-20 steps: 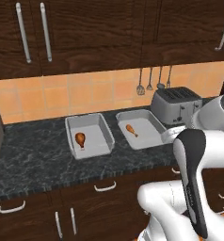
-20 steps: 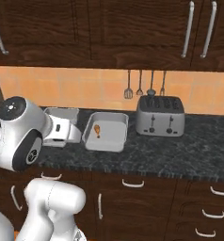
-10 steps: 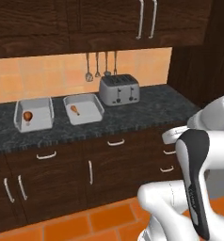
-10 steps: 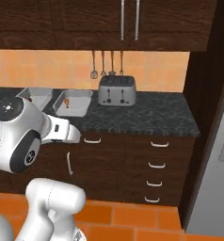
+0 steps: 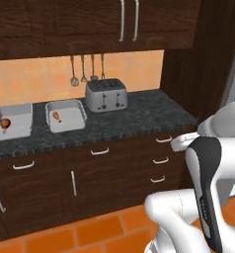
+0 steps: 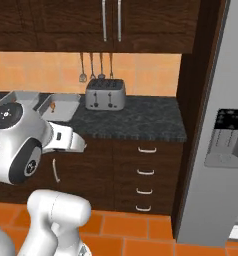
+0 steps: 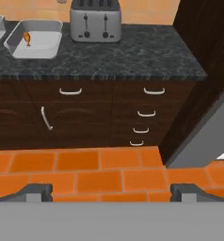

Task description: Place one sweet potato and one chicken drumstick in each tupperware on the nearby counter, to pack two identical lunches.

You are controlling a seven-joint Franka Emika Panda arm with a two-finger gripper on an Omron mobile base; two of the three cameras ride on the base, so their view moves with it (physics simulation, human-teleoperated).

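Left base view: two tupperware (image 5: pixel 66 116) (image 5: pixel 13 122), seemingly one drumstick (image 5: pixel 56 116) each; hand (image 7: pixel 112 192) spread.

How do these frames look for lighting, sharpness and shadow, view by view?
Left base view: flat, even light, soft-edged render; the drumsticks in the two tupperware are small orange blurs. Right base view: the fridge face is plain grey without glare. Hand view: the toaster shows a mild sheen, the counter casts shade onto the drawers below, and the pincer tips are dark and blurry.
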